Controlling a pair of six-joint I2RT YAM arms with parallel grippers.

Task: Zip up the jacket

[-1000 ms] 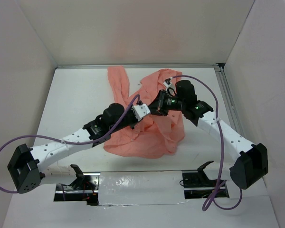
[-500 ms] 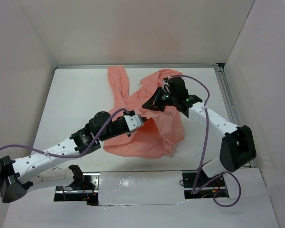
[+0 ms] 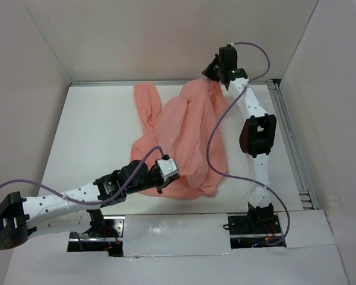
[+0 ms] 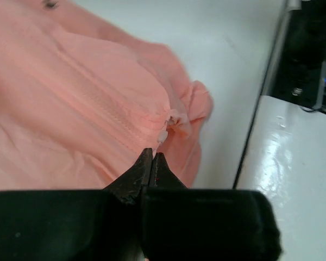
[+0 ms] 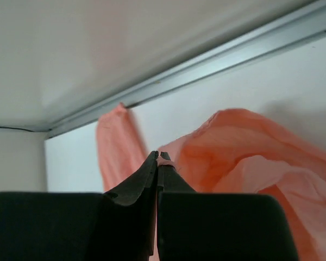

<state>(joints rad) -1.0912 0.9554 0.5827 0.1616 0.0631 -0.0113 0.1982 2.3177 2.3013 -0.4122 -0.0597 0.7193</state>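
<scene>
The salmon-pink jacket [image 3: 187, 133] lies stretched from the back wall toward the front of the white table. My right gripper [image 3: 207, 78] is at the far back, raised, and shut on a small pink piece at the jacket's top edge [image 5: 164, 161]. My left gripper [image 3: 169, 176] is at the jacket's near hem. It is shut, its tips [image 4: 152, 154] at puckered fabric just below a small white zipper end [image 4: 164, 136]. A stitched zipper line [image 4: 106, 111] runs up from there. One sleeve [image 3: 147, 104] trails off to the back left.
White walls enclose the table on three sides. A metal rail [image 5: 206, 70] runs along the back and another rail [image 3: 288, 136] along the right. A glossy white strip [image 4: 293, 163] with the arm mounts [image 3: 249, 222] borders the front. Purple cables [image 3: 216, 130] loop over the jacket.
My right gripper has travelled from the jacket's middle to the back wall, drawing the top edge with it. My left gripper has pulled back toward the front, and the jacket is drawn out longer.
</scene>
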